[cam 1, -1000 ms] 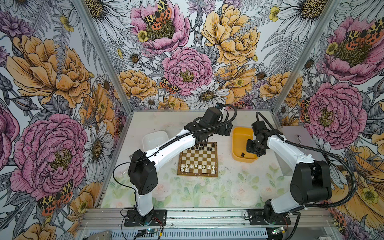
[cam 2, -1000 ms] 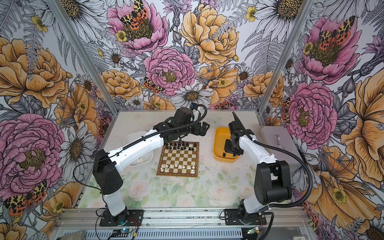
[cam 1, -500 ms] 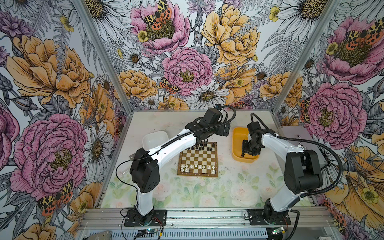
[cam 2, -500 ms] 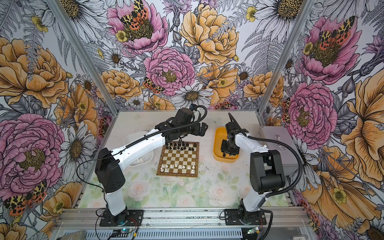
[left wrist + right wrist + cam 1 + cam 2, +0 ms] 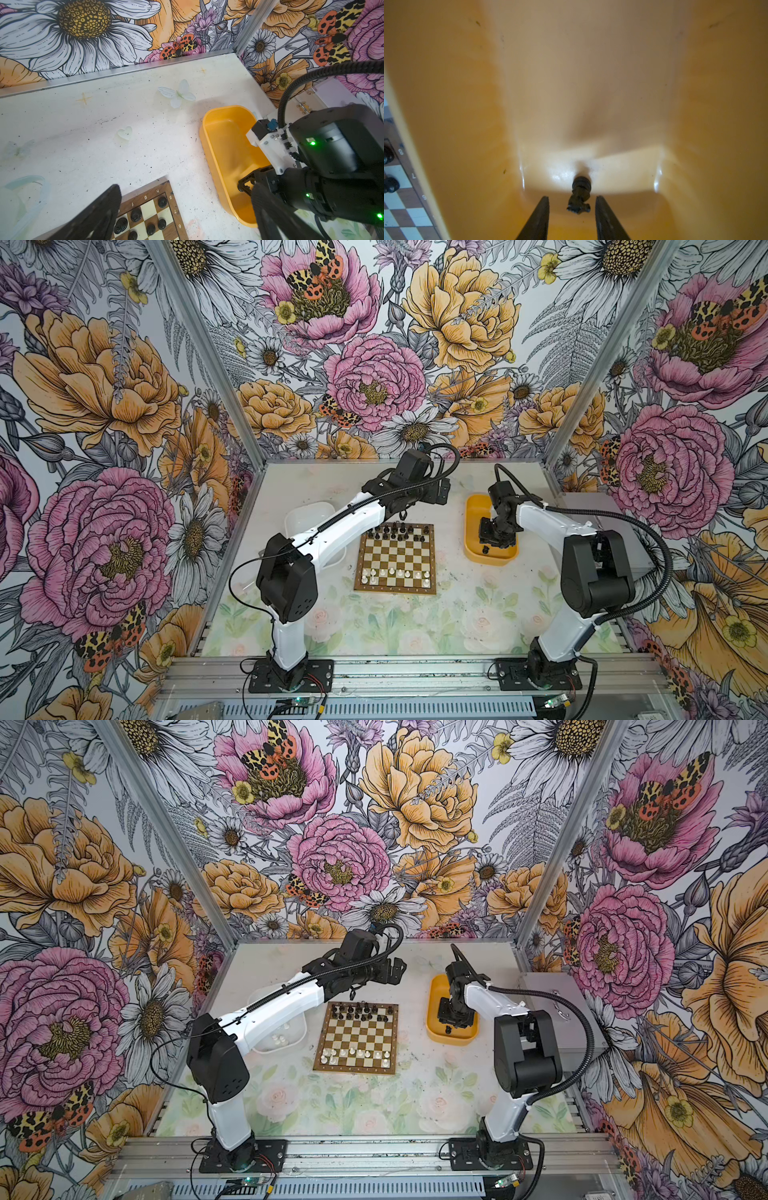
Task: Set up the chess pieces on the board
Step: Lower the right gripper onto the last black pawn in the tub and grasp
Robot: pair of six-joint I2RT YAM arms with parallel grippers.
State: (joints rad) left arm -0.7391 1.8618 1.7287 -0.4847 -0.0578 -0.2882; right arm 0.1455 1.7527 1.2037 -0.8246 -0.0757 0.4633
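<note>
The board [image 5: 397, 558] [image 5: 357, 1038] lies mid-table, with black chess pieces [image 5: 399, 531] on its far rows and white ones [image 5: 395, 572] along its near row. My left gripper [image 5: 434, 497] [image 5: 187, 187] hovers over the board's far right corner, open wide and empty. My right gripper [image 5: 492, 541] [image 5: 572, 197] reaches down into the yellow tray [image 5: 471, 526]. It is open. One black piece [image 5: 579, 195] [image 5: 485, 549] lies on its side on the tray floor between the fingertips, touching neither.
A white tray [image 5: 266, 1002] left of the board holds a few white pieces [image 5: 280, 1040], partly under my left arm. A grey box [image 5: 557, 1006] stands at the right wall. The yellow tray's walls [image 5: 436, 104] close in round my right gripper.
My right arm has swung a little to the left inside the yellow tray, and its elbow has drawn in. The left arm has moved a little to the left.
</note>
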